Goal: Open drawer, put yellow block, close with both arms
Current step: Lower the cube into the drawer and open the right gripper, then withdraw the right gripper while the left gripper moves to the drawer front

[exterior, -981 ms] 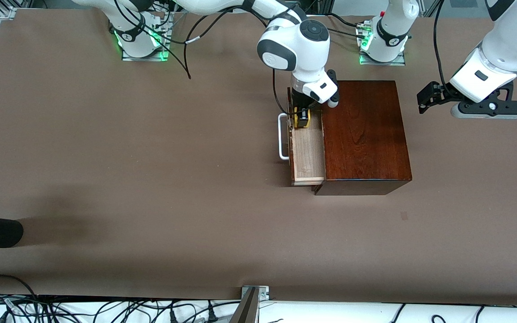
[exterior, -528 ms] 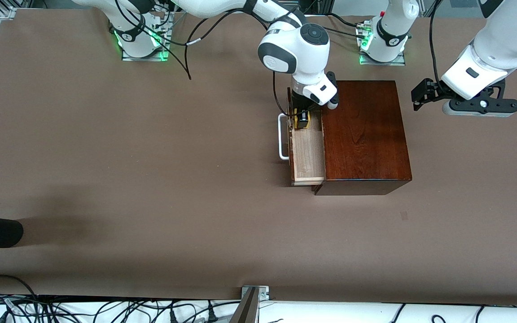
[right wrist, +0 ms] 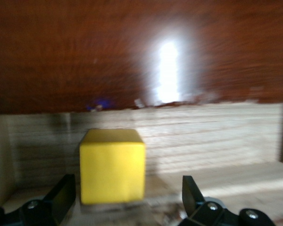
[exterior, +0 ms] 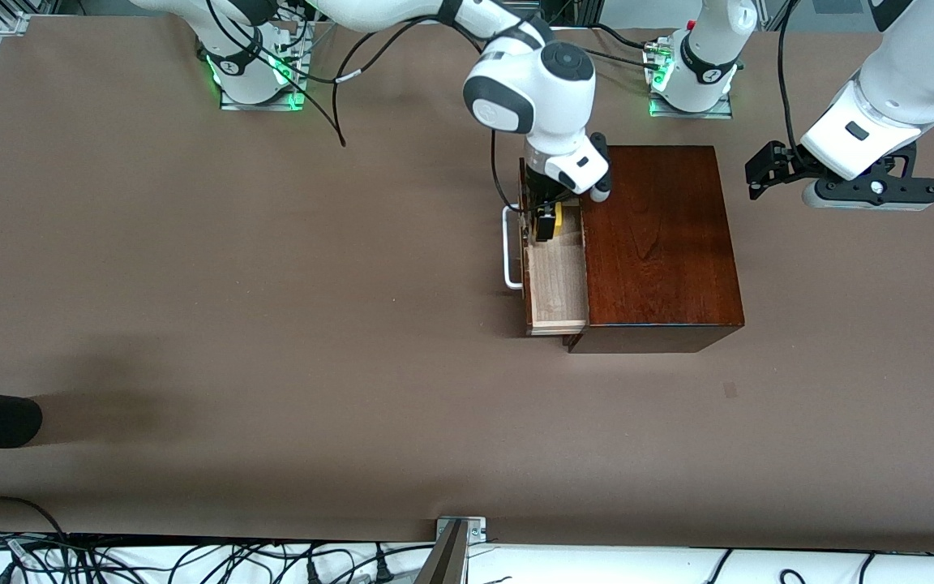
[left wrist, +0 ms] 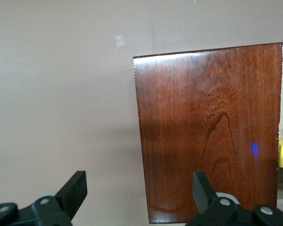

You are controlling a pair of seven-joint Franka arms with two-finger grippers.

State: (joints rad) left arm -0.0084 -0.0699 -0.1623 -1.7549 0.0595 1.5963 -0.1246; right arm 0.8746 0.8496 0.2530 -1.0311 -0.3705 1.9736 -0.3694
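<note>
The drawer [exterior: 554, 276] stands pulled out of the box [exterior: 660, 243] toward the right arm's end of the table [exterior: 272, 324], its white handle [exterior: 509, 247] leading. The block [exterior: 567, 217] rests on the pale drawer floor at the end farther from the front camera, close to the drawer's front panel. The right gripper [exterior: 546, 222] is over this end of the drawer; in the right wrist view its fingers [right wrist: 61, 197] are spread, and the block [right wrist: 112, 165] sits between them, released, nearer one finger than the other and touching neither. The left gripper [exterior: 763, 174] waits in the air over bare table at the left arm's end, beside the box [left wrist: 210, 132], its fingers [left wrist: 75, 188] spread and empty.
</note>
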